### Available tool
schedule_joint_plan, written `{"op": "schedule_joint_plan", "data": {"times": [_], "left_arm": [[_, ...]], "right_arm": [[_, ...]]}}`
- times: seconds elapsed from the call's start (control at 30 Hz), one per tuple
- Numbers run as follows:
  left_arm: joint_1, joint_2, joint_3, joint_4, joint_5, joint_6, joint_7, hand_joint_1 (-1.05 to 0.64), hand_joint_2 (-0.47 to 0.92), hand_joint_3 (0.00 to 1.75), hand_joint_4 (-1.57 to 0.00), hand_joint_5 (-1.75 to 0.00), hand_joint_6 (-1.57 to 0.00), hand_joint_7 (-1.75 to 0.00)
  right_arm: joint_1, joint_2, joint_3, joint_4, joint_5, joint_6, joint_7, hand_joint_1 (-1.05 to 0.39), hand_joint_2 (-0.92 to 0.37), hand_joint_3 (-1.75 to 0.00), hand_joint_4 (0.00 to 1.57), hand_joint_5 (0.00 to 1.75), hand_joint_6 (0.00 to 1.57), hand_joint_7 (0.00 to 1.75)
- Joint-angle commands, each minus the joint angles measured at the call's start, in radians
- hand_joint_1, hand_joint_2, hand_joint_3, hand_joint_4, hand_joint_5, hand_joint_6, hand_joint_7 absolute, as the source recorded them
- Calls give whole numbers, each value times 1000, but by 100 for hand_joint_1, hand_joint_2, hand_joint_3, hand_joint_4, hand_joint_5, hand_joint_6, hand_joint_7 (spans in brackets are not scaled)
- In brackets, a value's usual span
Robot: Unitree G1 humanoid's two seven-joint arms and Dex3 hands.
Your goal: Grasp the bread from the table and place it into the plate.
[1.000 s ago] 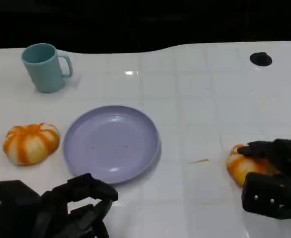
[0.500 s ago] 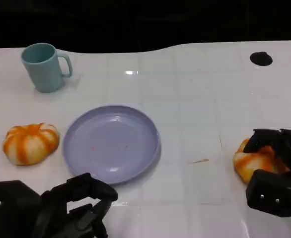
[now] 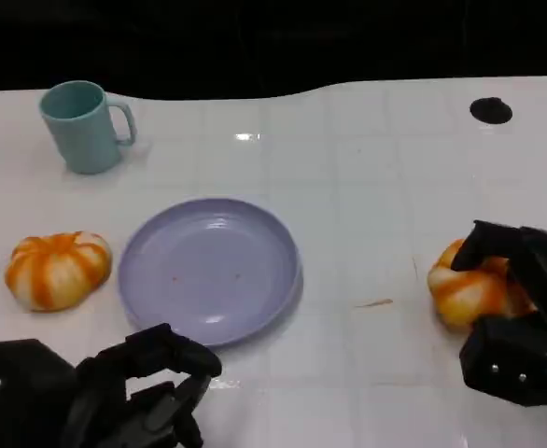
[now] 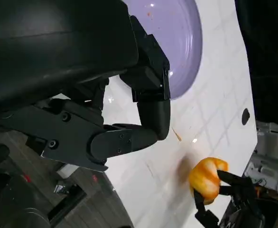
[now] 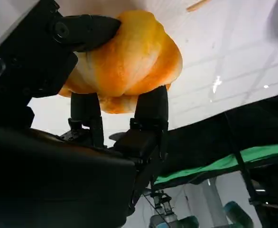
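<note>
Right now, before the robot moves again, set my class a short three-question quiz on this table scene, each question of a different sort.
1. True or false: the purple plate already holds a bread roll.
2. Multiple choice: what does the right robot hand hold? A) the teal mug B) an orange bread roll C) nothing
3. Fill in: the second bread roll lies on the table between the plate and the picture's ______ edge in the head view.

Key
1. False; the plate holds no roll.
2. B; its fingers wrap the held roll. The teal mug stands untouched, and the left robot hand holds nothing.
3. left
</note>
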Motion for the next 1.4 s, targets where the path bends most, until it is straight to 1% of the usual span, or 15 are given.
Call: {"op": "schedule_joint_plan", "data": {"times": [0.03, 0.13, 0.2, 0.33, 0.43, 0.5, 0.6, 0.67, 0.77, 0.87, 1.07, 1.23, 1.4], "left_arm": [[0, 13, 2, -16, 4, 6, 7, -34, 92, 52, -64, -175, -57, -134], [0, 13, -1, -17, 7, 8, 12, -33, 92, 52, -63, -175, -57, -135], [0, 12, -4, -14, 10, 2, 12, -34, 92, 52, -63, -175, -56, -135], [1, 6, -6, -19, 4, 12, 18, -34, 92, 52, -63, -175, -56, -136], [2, 4, -8, -20, 3, 11, 19, -33, 92, 52, -64, -175, -56, -136], [2, 4, -9, -21, 2, 12, 20, -33, 92, 52, -64, -175, -56, -136], [2, 1, -9, -23, -1, 20, 23, -33, 92, 52, -64, -175, -56, -137], [3, 1, -12, -24, 3, 18, 24, -34, 91, 52, -64, -175, -56, -137], [2, 0, -14, -23, 0, 18, 22, -34, 91, 52, -65, -175, -56, -137], [2, 2, -20, -24, 5, 12, 22, -34, 91, 52, -65, -175, -56, -138], [5, 3, -28, -23, 11, 0, 20, -33, 92, 53, -68, -175, -58, -138], [7, 5, -31, -25, 14, -3, 19, -33, 91, 54, -69, -175, -58, -138], [16, 6, -29, -31, 11, -7, 17, -32, 91, 55, -69, -175, -58, -137]], "right_arm": [[4, 15, -12, -41, 35, -40, -9, -1, -38, -119, 89, 175, 80, 153], [-3, 35, -5, -73, 44, -52, -3, -1, -34, -125, 88, 175, 76, 161], [-12, 47, 0, -80, 44, -58, -2, -3, -31, -129, 91, 175, 75, 165], [-34, 74, 14, -83, 39, -68, 0, -5, -29, -134, 93, 175, 70, 173], [-50, 100, 23, -83, 48, -75, 14, -6, -30, -134, 94, 175, 70, 172], [-65, 118, 33, -70, 46, -92, 9, -6, -28, -134, 96, 175, 76, 165], [-87, 148, 50, -56, 44, -97, 10, -8, -28, -136, 96, 175, 78, 163], [-103, 167, 62, -43, 38, -97, 8, -9, -29, -137, 97, 175, 78, 163], [-138, 204, 89, -16, 21, -95, 1, -10, -28, -139, 98, 175, 76, 170], [-161, 229, 107, 1, 12, -91, 3, -10, -29, -139, 98, 175, 76, 170], [-236, 297, 148, 95, 7, -118, -17, -7, -25, -141, 100, 175, 74, 175], [-302, 346, 172, 188, 0, -128, -37, -10, -25, -140, 100, 175, 74, 175], [-387, 400, 197, 330, -5, -162, -76, -12, -27, -138, 101, 175, 73, 175]]}}
